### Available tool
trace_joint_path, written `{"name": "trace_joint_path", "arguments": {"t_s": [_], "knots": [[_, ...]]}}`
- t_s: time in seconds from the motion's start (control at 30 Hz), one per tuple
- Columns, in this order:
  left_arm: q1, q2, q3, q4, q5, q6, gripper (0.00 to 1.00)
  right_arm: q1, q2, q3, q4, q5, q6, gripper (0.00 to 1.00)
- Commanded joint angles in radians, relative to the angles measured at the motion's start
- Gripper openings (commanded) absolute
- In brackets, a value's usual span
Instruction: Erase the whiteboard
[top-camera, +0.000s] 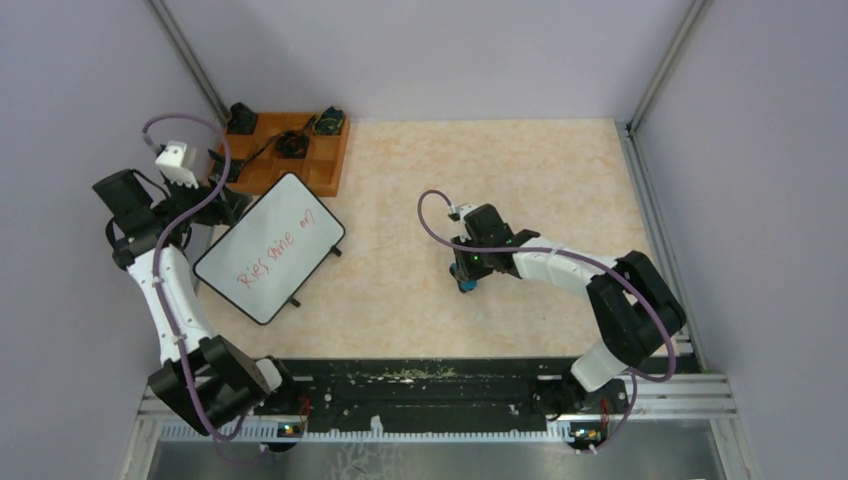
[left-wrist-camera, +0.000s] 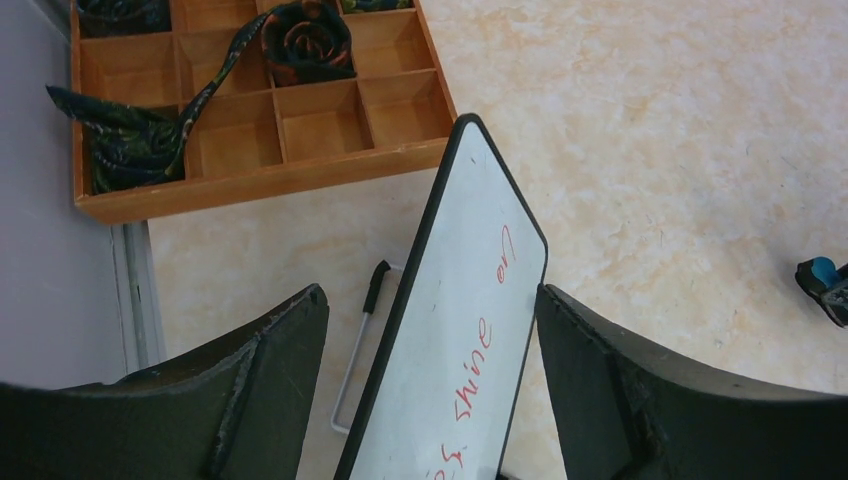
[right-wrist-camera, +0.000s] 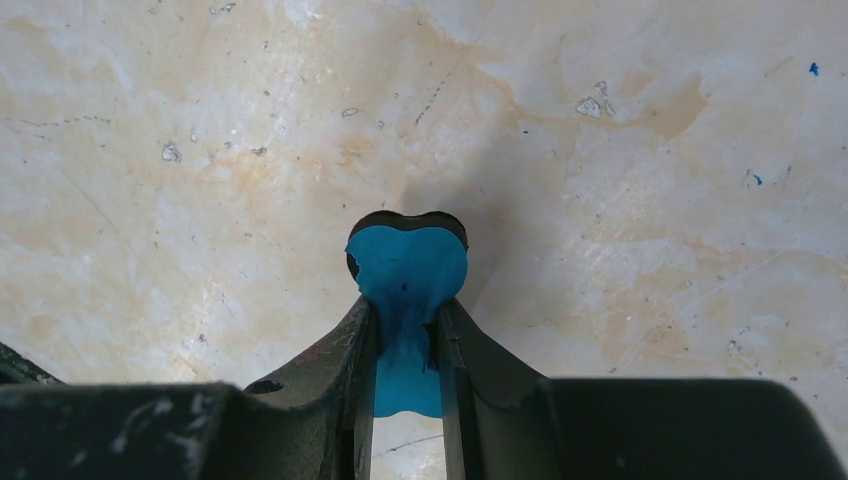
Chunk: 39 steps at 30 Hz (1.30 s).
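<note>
The whiteboard (top-camera: 270, 248) lies slanted at the left of the table, with red handwriting on it. My left gripper (top-camera: 232, 203) is at its far left end. In the left wrist view the board (left-wrist-camera: 450, 330) runs up between the two fingers of my left gripper (left-wrist-camera: 432, 295). The right finger (left-wrist-camera: 600, 380) is at the board's edge and the left finger (left-wrist-camera: 270, 380) stands apart from it, so the gripper is open. Mid-table, my right gripper (top-camera: 465, 280) is shut on a blue eraser (right-wrist-camera: 405, 265), held low over the bare tabletop.
An orange wooden compartment tray (top-camera: 330, 170) holding dark rolled ties (left-wrist-camera: 305, 40) stands just behind the board. The board's wire foot (left-wrist-camera: 350, 370) pokes out on its left side. Grey walls close in the left, back and right.
</note>
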Motion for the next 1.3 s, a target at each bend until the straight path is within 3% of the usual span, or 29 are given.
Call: {"name": "trace_joint_path", "arguments": {"t_s": [0.0, 0.23, 0.4, 1.03, 1.27], "knots": [[0.082, -0.038, 0.035, -0.114, 0.108, 0.084, 0.81, 0.011, -0.056, 0.021, 0.057, -0.053, -0.017, 0.00], [0.289, 0.027, 0.074, -0.219, 0.285, 0.165, 0.79, 0.011, -0.076, 0.025, 0.051, -0.082, -0.029, 0.00], [0.398, 0.116, 0.128, -0.426, 0.397, 0.377, 0.77, 0.012, -0.087, 0.018, 0.059, -0.107, -0.023, 0.00], [0.558, 0.302, 0.098, -0.954, 0.405, 1.092, 0.73, 0.022, -0.075, 0.051, 0.055, -0.149, -0.029, 0.00], [0.613, 0.339, 0.069, -0.958, 0.379, 1.152, 0.70, 0.034, -0.043, 0.079, 0.053, -0.159, -0.024, 0.00]]}}
